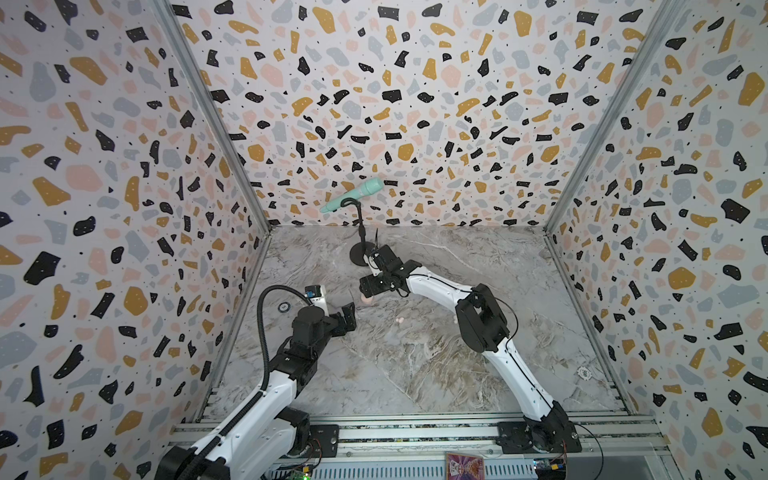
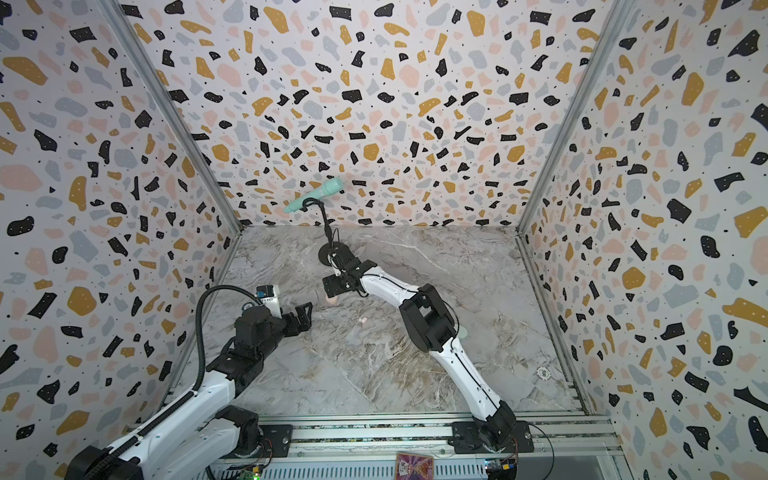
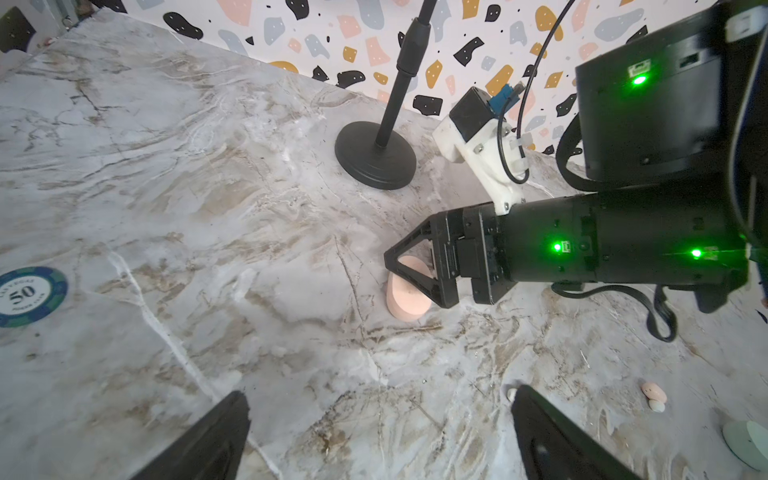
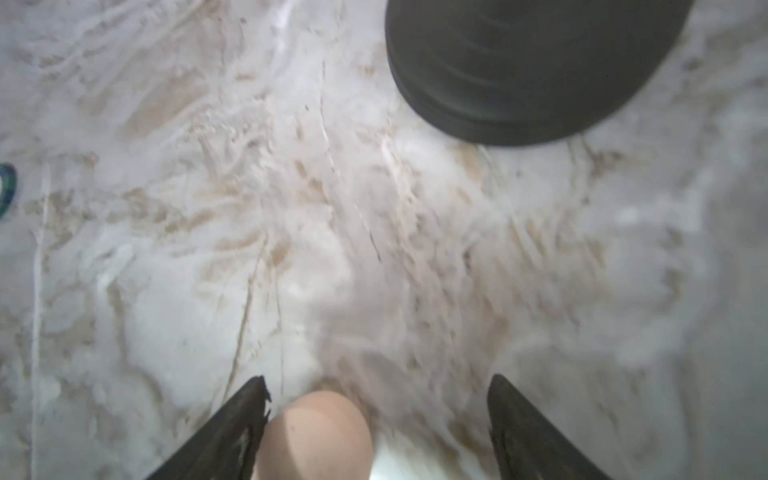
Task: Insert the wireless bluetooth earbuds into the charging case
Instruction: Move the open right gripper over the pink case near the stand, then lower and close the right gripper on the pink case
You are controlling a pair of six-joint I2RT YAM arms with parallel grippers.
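A pale pink charging case (image 3: 405, 299) stands on its edge on the marble table; both top views show it (image 1: 368, 299) (image 2: 331, 300) under the right arm's wrist. My right gripper (image 4: 378, 382) points down and straddles the case (image 4: 316, 436). One finger is against the case and the other stands well off it, so the jaws are open. A pink earbud (image 3: 653, 390) and a white one (image 3: 656, 405) lie together nearer the front (image 1: 400, 321). Another white bud (image 3: 511, 393) peeks out beside my left gripper's finger. My left gripper (image 3: 380, 399) (image 1: 351, 309) hovers open and empty to the case's left.
A mint microphone (image 1: 353, 193) sits on a black stand whose round base (image 1: 360, 253) (image 4: 532, 70) is just behind the right gripper. Poker chips lie at the left (image 3: 27, 295) (image 1: 284, 307) and front right (image 1: 584, 372). A mint case (image 3: 748, 442) lies by the right arm.
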